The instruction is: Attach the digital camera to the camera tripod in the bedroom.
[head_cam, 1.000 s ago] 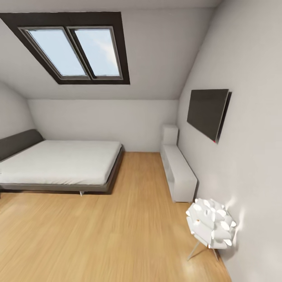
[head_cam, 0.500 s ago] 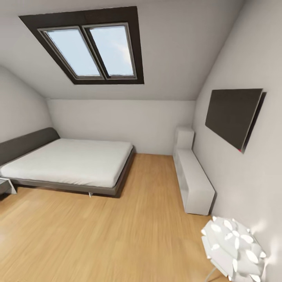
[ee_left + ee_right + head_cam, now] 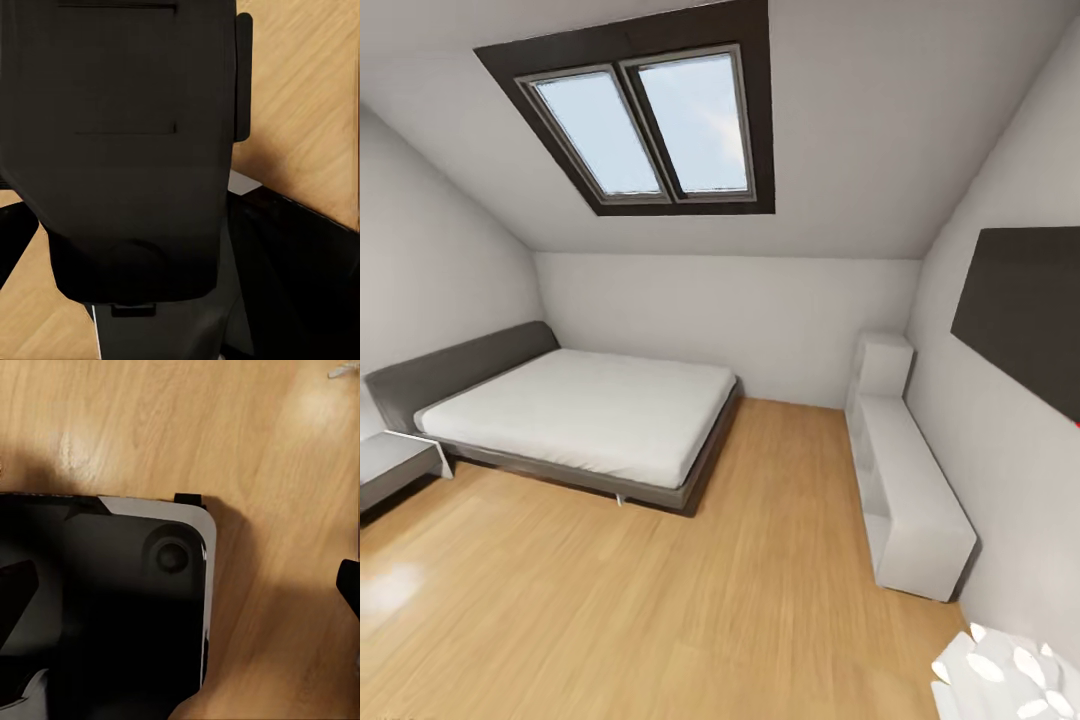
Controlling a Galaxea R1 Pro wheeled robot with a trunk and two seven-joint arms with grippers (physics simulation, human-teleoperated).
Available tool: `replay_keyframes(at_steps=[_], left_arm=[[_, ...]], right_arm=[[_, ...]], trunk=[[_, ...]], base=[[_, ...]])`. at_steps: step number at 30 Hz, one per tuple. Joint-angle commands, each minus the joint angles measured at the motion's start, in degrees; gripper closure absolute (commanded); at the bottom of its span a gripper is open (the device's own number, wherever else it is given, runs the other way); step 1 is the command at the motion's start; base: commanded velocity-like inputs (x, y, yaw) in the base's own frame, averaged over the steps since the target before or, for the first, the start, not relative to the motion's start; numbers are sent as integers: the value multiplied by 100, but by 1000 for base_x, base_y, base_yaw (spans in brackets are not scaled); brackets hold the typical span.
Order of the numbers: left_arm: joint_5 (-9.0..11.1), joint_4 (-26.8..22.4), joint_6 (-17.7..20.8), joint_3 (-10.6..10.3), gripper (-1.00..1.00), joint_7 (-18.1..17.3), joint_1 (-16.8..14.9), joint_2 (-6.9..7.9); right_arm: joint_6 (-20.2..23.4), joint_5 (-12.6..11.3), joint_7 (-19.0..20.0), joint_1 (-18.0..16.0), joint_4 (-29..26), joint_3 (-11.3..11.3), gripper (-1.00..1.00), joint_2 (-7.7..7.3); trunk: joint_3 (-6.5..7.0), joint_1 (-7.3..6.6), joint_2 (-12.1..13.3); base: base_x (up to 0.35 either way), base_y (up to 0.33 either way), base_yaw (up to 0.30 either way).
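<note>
**Bedroom in sight, no camera gear spotted**

While the head view looks across the bedroom, you get a light wood plank floor (image 3: 690, 610), pale grey walls and a sloped ceiling with a dark-framed double skylight (image 3: 650, 125). A low grey bed with a pale mattress (image 3: 585, 415) sits against the far left wall, and a small grey bedside unit (image 3: 395, 465) is just beside its headboard end. Along the right wall runs a long white low shelf unit (image 3: 915, 500) with a taller white cube at its far end. Above it hangs a flat dark panel (image 3: 1025, 310). A white petal-shaped lamp shade (image 3: 1005, 680) pokes in at the bottom right corner. Neither the digital camera nor the tripod turns up in this shot, so can't place them.

Left wrist view: a big black robot body part (image 3: 127, 142) over the wood floor. Can't tell how that tool is set.

Right wrist view: a glossy black base panel with a white edge (image 3: 135, 600) above the floor. Same deal, can't tell the tool's state.
</note>
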Motion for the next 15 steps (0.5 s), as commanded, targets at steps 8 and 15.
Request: replay_keyframes(at_steps=[8,15], left_arm=[[38,-1,-26,-7,100,24,-2,-3],[44,-1,-30,5,100,19,-2,-14]], right_arm=[[-29,40,12,-3,18,-34,-100,-5],[92,62,26,-1,13,-1,-100,-20]], trunk=[[-2,5,-3],[-2,5,-3]], base=[[197,-28,275],[14,-1,279]])
